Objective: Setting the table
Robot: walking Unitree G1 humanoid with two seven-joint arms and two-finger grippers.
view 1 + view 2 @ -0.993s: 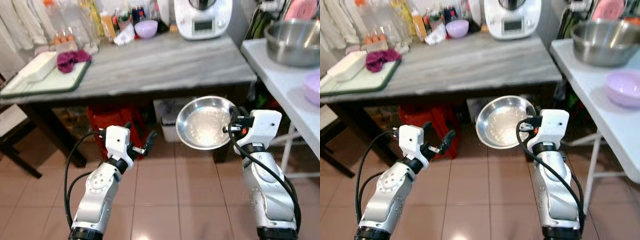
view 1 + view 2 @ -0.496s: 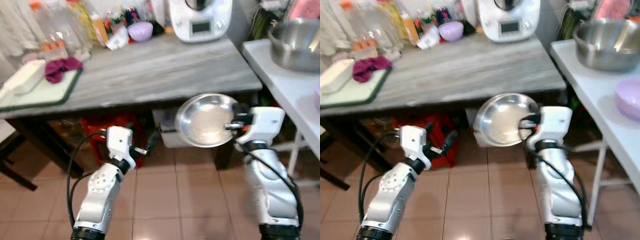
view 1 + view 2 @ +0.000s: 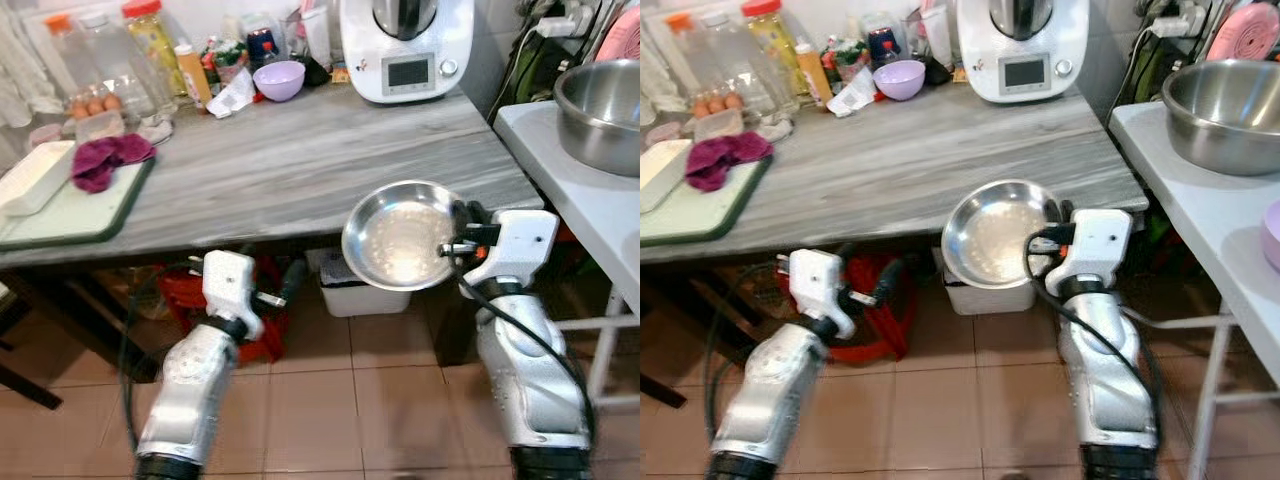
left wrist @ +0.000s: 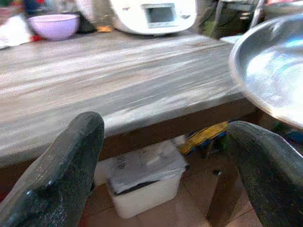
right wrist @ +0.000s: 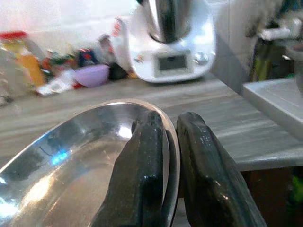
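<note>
Right gripper point(image 3: 1053, 234): pinches rim of steel plate point(image 3: 992, 233), frame centre.
Left gripper point(image 3: 284, 290): wide, empty.
Risk: plate may hit grey table point(image 3: 300, 150) edge.

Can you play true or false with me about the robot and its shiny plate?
1. The right gripper pinches the rim of the shiny metal plate. True.
2. The plate already lies flat on the grey table. False: it is held in the air at the table's front edge.
3. The left gripper holds a spoon. False: its fingers are open and hold nothing.
4. A purple bowl stands at the back of the table. True.
5. The white kitchen machine sits on the floor. False: it stands on the table.
</note>
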